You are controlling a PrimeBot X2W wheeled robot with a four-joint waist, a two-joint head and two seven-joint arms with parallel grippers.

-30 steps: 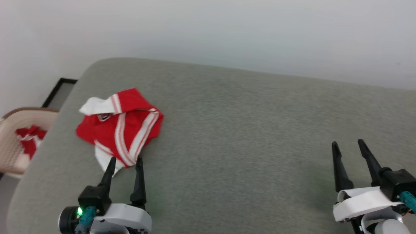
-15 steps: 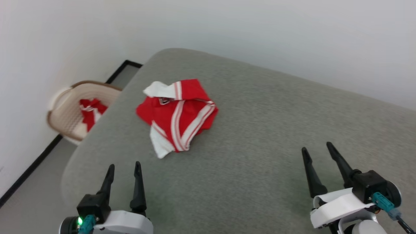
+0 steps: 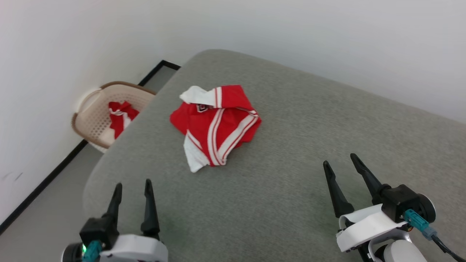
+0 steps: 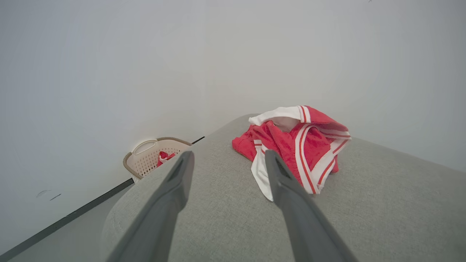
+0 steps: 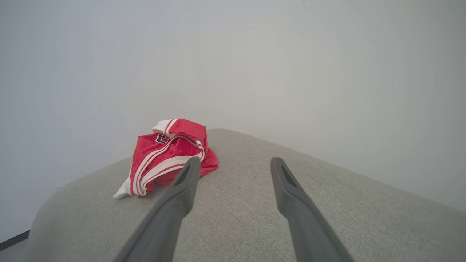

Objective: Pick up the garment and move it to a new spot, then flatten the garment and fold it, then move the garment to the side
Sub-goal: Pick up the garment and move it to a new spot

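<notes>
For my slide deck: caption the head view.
Crumpled garment on grey cushion; left gripper and right gripper open, both short of it.

Open grey cushion (image 3: 298,145) from left hand (image 3: 133,183) and right hand (image 3: 338,159) to the garment (image 3: 218,123); wall (image 3: 291,36) behind, basket (image 3: 93,122) at left.

Crumpled red-and-white soft jersey garment (image 3: 216,125) lies on the grey upholstered fabric surface (image 3: 298,153), toward its far left corner. Beige perforated plastic basket (image 3: 91,118) stands on the floor left of the surface, against the wall, with a bunched red-and-white cloth (image 3: 122,115) inside. Left gripper (image 3: 132,183) is in front of the garment, apart from it; right gripper (image 3: 339,159) is well to its right.
</notes>
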